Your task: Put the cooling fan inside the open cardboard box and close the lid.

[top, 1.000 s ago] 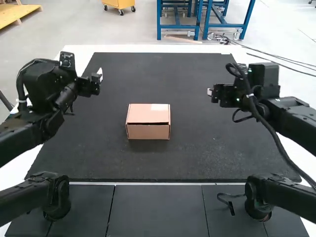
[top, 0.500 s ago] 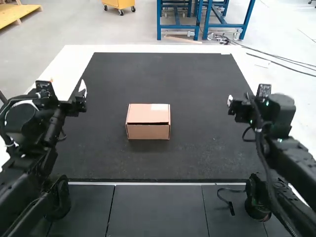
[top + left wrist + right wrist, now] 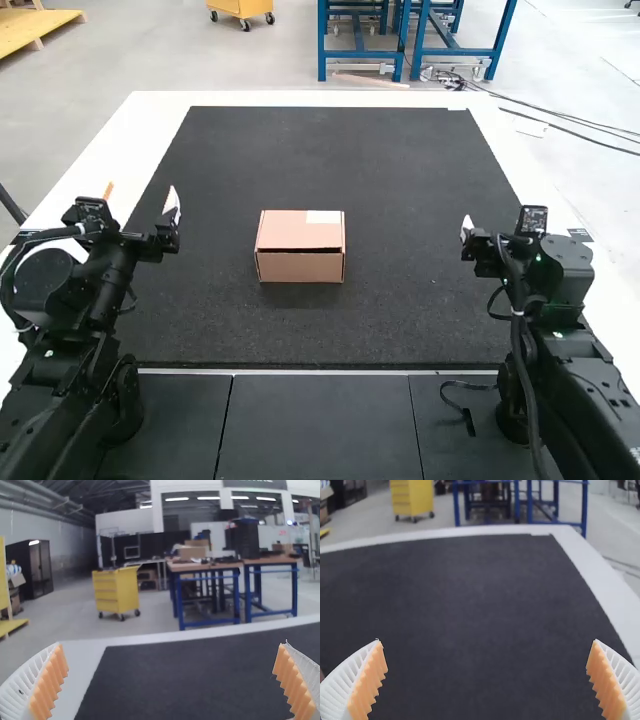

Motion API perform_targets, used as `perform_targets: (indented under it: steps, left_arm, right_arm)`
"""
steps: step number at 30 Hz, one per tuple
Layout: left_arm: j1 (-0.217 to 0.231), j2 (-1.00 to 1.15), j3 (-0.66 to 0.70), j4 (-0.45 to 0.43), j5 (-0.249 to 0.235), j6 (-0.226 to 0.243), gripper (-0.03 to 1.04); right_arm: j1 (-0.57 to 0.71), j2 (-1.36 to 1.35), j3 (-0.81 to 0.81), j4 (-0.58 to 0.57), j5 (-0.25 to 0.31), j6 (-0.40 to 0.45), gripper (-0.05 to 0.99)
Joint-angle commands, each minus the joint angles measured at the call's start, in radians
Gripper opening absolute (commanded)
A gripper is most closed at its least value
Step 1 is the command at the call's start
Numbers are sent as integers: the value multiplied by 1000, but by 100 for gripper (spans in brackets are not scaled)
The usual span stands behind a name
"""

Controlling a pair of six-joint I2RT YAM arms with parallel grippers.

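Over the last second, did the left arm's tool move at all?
Yes. The left tool drew back toward its own base and outward, ending farther from the cardboard box, which stayed put.

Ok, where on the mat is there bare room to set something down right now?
The mat is bare all round the cardboard box: widest beyond it toward the far edge, with open strips between the box and the left gripper and the right gripper. Only the centre is taken.
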Motion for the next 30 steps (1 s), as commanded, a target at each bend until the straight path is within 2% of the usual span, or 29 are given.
perform_targets:
  steps: [1, 3, 5, 7, 10, 16, 18, 20, 24, 30]
  left_arm:
    - [-3, -14, -6, 4, 28, -17, 97]
    - [2, -14, -6, -41, 38, -27, 97]
    - [21, -14, -6, -67, 71, -42, 97]
    - [40, -14, -6, -75, 81, -44, 97]
    - [48, -14, -6, -119, 121, -44, 97]
    - [74, -14, -6, -210, 127, -48, 97]
    - [85, -14, -6, -214, 127, -44, 97]
    - [90, -14, -6, -256, 124, -33, 97]
    - [93, -14, -6, -271, 124, -25, 97]
    - [94, -14, -6, -282, 124, -24, 97]
  right_arm:
    - [16, -87, -114, -9, 9, -16, 91]
    - [15, -148, -138, -40, 8, -23, 91]
    - [12, -214, -149, -91, 2, -27, 91]
    - [3, -268, -149, -137, -32, -20, 91]
    - [-13, -254, -149, -181, -34, -11, 91]
    - [6, -254, -149, -276, -9, -34, 91]
    - [12, -256, -149, -278, -8, -16, 91]
    - [12, -254, -149, -278, -6, -2, 92]
    - [21, -254, -149, -279, -11, 27, 92]
    - [30, -254, -150, -281, 5, 10, 92]
